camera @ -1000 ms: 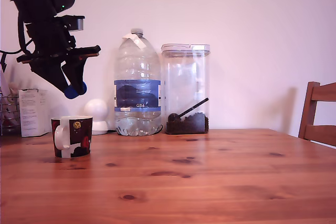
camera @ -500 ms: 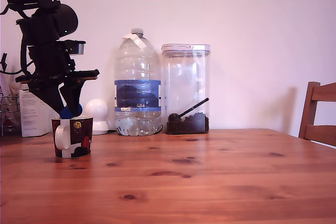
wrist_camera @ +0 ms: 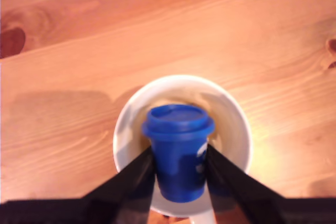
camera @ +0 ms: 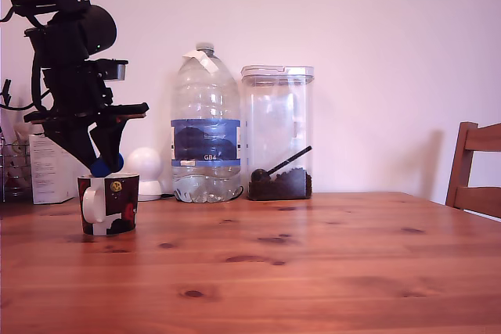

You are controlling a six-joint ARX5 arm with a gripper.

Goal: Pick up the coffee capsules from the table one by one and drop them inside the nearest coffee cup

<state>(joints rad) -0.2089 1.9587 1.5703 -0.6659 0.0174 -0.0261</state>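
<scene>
A bright blue coffee capsule (wrist_camera: 178, 156) is pinched between the two black fingers of my gripper (wrist_camera: 179, 167), straight over the white inside of the coffee cup (wrist_camera: 232, 124). In the exterior view the capsule (camera: 102, 167) hangs just above the rim of the dark mug (camera: 108, 203), which stands on the pine table (camera: 297, 271) at the exterior view's left with its white handle facing the camera. My gripper (camera: 104, 162) is shut on the capsule, the black arm rising above it. No other capsule shows on the table.
Behind the mug stand a white round object (camera: 144, 168), a large clear water bottle (camera: 205, 127) and a clear canister holding dark grounds and a scoop (camera: 276, 132). A white box (camera: 50, 167) sits at the far left and a wooden chair back (camera: 474, 170) at the right edge.
Over the last second the arm came down and left with the capsule, from high above the mug to just over its rim. In the last half second it barely moved.
</scene>
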